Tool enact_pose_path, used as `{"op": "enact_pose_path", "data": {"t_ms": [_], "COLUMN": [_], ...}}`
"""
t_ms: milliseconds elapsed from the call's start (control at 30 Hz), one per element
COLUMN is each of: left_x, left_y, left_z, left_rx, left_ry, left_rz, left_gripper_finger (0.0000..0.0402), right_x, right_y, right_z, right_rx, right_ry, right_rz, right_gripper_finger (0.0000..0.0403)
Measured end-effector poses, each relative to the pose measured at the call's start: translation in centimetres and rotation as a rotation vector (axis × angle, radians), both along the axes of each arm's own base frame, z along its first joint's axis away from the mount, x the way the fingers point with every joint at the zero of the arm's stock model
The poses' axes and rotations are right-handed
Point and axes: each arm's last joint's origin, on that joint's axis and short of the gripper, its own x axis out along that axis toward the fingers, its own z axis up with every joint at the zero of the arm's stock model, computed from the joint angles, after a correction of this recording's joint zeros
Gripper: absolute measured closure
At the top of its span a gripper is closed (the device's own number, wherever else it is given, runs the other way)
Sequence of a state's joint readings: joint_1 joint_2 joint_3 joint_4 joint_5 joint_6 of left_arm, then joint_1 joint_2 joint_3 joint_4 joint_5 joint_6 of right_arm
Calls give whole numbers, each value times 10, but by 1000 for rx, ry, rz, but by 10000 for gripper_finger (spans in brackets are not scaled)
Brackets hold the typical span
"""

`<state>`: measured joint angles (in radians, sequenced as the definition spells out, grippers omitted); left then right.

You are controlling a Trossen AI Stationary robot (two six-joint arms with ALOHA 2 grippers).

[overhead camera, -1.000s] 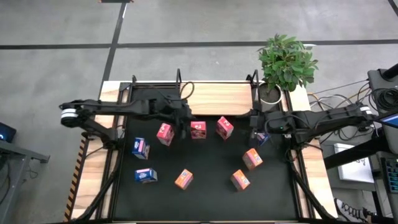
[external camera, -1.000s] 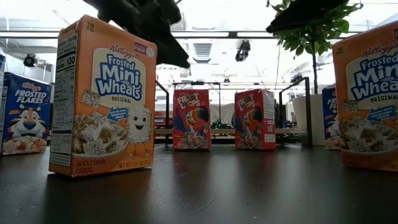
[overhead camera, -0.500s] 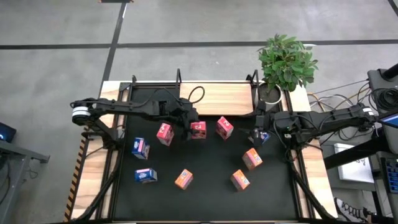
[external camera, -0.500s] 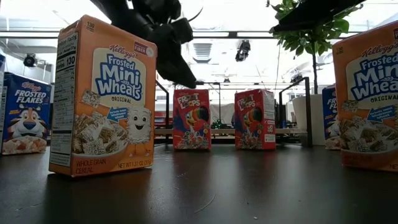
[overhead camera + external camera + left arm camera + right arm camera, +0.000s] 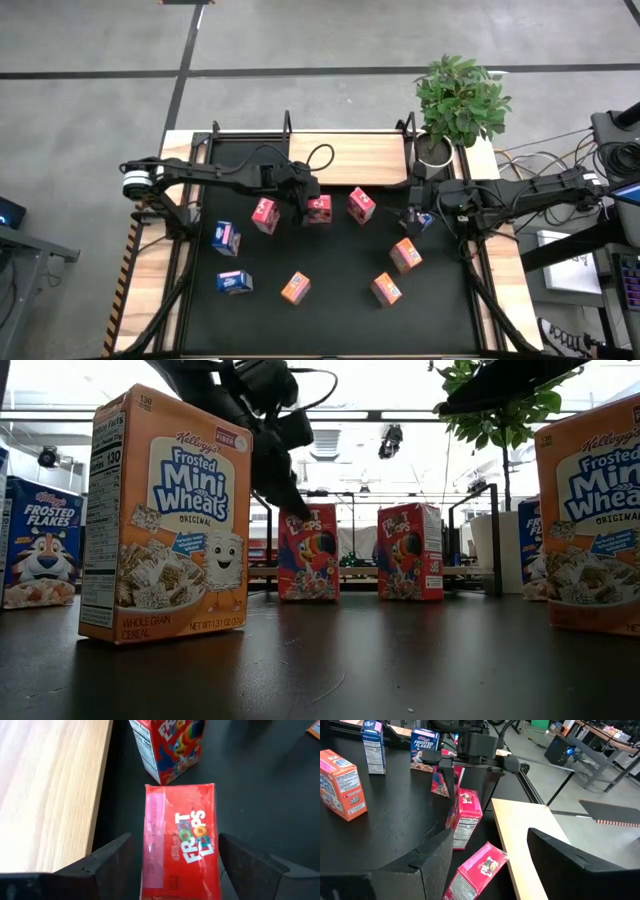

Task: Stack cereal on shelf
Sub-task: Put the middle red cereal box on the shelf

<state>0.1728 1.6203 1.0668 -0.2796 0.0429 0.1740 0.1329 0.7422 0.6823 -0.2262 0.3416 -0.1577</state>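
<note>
Three red cereal boxes stand in a row near the shelf [image 5: 350, 158], a light-wood board at the table's far edge. My left gripper [image 5: 175, 837] is open, slanting down over the middle red box [image 5: 182, 820], one finger on each side of its top with a gap to both. In the low view my left gripper [image 5: 288, 488] hangs at that box's [image 5: 308, 555] top left corner. My right gripper [image 5: 490, 832] waits open above the table's right part, over a blue box [image 5: 423, 221]. Orange boxes [image 5: 295, 288] and blue boxes [image 5: 227, 238] stand nearer the front.
A potted plant [image 5: 458, 100] stands at the far right corner. Black frame posts [image 5: 288, 125] rise at the shelf's ends. The other red boxes [image 5: 265, 214] [image 5: 361, 204] stand close on either side of the middle one. Bare black tabletop [image 5: 340, 320] lies toward the near edge.
My left gripper has come down and toward the table's right, tipping further downward, from above the gap between the red boxes to the top of the middle red box. The boxes have stayed in place.
</note>
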Motion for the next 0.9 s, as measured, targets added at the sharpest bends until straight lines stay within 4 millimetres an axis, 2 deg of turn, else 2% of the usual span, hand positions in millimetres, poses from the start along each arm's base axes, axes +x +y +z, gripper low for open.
{"op": "enact_pose_path", "data": {"t_ms": [367,567,667,900], "left_x": [-1,-3,-4,0], "left_y": [-1,-1,-2,4], "left_z": [2,6,24,93], "left_rx": [4,0,-6,120], "left_ry": [-4,-12,-17,-46], "left_rz": [-7,-4,-17,-144], "left_gripper_finger": [229,250,251,252], "right_x": [0,0,0,0], "right_y": [0,0,0,0], "right_z": [0,0,0,0], "right_rx": [0,0,0,0], "right_ry": [0,0,0,1], "right_rz": [0,0,0,0], "right_gripper_finger": [158,158,158,158]}}
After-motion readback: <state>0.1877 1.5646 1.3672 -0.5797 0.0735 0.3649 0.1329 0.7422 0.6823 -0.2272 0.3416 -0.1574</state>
